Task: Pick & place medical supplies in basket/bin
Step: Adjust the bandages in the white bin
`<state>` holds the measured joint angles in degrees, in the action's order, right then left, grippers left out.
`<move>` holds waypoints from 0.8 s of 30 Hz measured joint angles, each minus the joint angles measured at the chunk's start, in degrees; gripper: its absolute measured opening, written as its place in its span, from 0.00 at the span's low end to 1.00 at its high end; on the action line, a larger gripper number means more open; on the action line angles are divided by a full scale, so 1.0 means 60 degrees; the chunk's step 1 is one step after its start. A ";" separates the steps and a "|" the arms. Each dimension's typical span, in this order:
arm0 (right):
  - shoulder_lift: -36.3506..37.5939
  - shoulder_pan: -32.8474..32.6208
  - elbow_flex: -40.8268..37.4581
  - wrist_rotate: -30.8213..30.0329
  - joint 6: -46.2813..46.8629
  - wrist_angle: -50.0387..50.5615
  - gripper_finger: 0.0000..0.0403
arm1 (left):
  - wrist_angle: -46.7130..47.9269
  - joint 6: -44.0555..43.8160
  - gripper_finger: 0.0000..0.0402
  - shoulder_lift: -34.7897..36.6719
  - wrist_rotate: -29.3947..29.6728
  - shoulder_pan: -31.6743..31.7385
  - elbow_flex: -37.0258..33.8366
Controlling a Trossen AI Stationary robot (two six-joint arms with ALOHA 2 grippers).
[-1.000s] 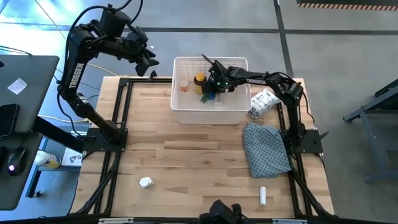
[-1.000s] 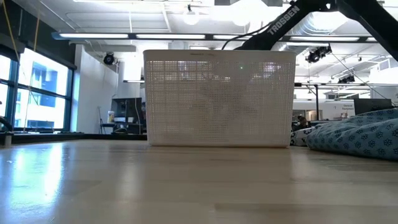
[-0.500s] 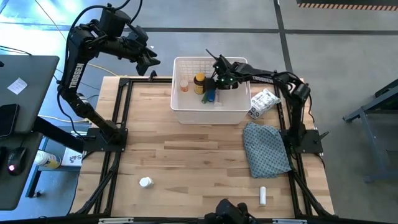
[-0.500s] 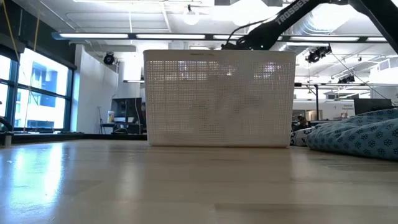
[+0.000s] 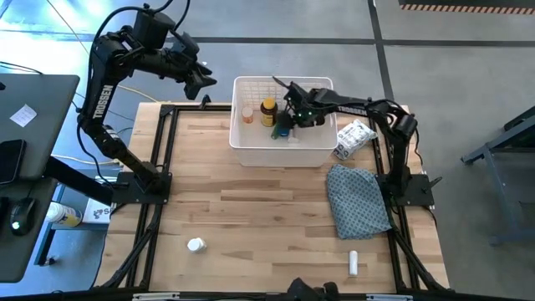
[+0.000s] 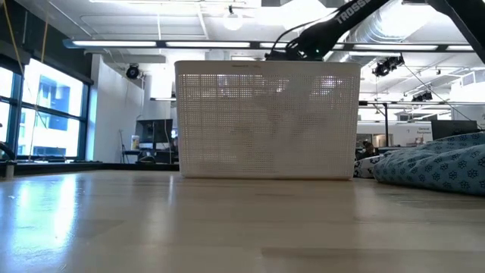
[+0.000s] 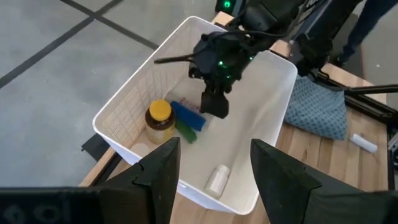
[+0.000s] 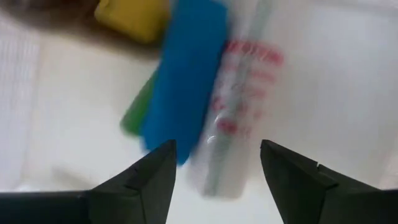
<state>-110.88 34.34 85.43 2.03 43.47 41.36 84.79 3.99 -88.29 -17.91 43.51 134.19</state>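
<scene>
The white lattice-sided bin [image 5: 282,150] stands at the table's far edge. Inside it I see an amber bottle with a yellow cap [image 7: 159,121], a blue oblong piece [image 7: 188,116] lying across a green one [image 7: 185,132], a white tube [image 7: 217,178], and, in the right wrist view, a clear packet with red print [image 8: 239,112]. My right gripper [image 5: 287,124] hangs open above the blue piece [image 8: 183,81], touching nothing. My left gripper [image 5: 199,81] is open and raised beyond the table's far-left corner.
A crinkly white packet [image 5: 353,138] lies right of the bin. The blue-grey patterned cloth [image 5: 358,201] lies nearer on the right. A white pill bottle [image 5: 195,245] and a white tube [image 5: 353,262] lie near the table's near edge. Bare wood spans the middle.
My right gripper has risen inside the bin but its fingers are still below the rim in the low view. The items in the bin have stayed put.
</scene>
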 joint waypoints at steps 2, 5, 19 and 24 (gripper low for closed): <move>-0.0003 0.0011 0.0000 -0.0265 -0.0002 -0.0291 0.54 | -0.0026 -0.0022 0.56 0.0003 -0.0003 0.0000 0.0000; -0.0003 0.0041 0.0000 0.0269 -0.0132 -0.1576 0.52 | -0.0083 -0.0022 0.56 -0.0006 -0.0003 0.0000 0.0000; -0.0708 0.0100 -0.0015 0.1677 0.0281 -0.2565 0.37 | -0.0114 -0.0208 0.56 -0.0084 -0.0121 0.0000 -0.0004; -0.0946 0.0139 -0.0015 0.1989 0.0175 -0.2375 0.30 | -0.0101 -0.0222 0.56 -0.0084 -0.0123 0.0000 -0.0004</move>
<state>-116.55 35.17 85.34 13.96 44.52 27.11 84.18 2.66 -88.79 -18.65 43.51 134.17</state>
